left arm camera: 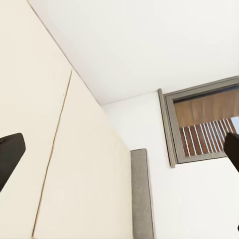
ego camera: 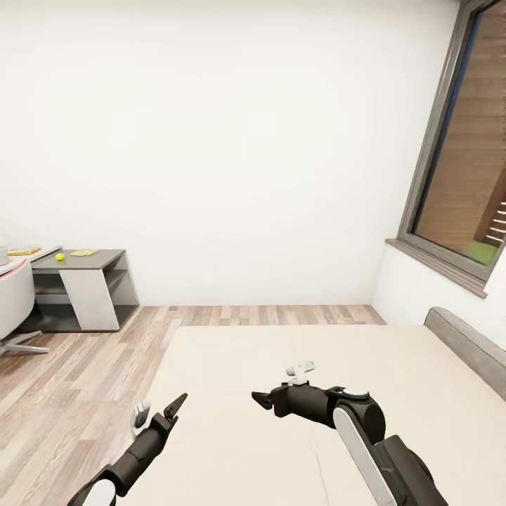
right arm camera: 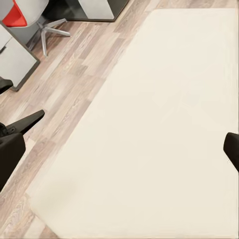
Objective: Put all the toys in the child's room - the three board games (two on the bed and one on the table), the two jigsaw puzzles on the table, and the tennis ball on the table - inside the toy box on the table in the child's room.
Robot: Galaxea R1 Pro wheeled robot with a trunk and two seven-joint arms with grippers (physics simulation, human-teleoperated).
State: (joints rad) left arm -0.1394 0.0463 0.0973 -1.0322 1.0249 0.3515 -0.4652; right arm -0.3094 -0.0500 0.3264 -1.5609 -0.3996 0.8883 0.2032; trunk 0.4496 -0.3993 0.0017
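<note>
1. The head view looks across the bed (ego camera: 295, 393), whose bare beige mattress fills the near ground, to a white wall. The table (ego camera: 105, 261) stands at the far left against that wall.
2. On the table's dark top lie the tennis ball (ego camera: 60, 257), a flat yellow piece (ego camera: 84, 252) just right of it, and a yellow-orange board game (ego camera: 24, 251) further left; the yellow piece is too small to identify.
3. The left gripper (ego camera: 165, 414) hangs over the mattress's left edge, its dark fingers pointing far and right with nothing between them; the left wrist view shows fingertips at opposite borders, so the jaws stand apart.
4. The right gripper (ego camera: 263, 400) reaches left over the middle of the mattress. In the right wrist view its dark fingertips sit at opposite sides, jaws apart and empty.
5. The right wrist view adds the red seat of a chair (right arm camera: 22, 12) on its star base, and a strip of wood floor (right arm camera: 64, 94) along the mattress edge.
6. The left wrist view shows the grey headboard (left arm camera: 142, 194) and a window (left arm camera: 206, 124) with slats behind it.
7. No writing can be read anywhere.
8. The plank floor between bed and table lies open, and a white chair (ego camera: 15, 302) stands at the far left.
</note>
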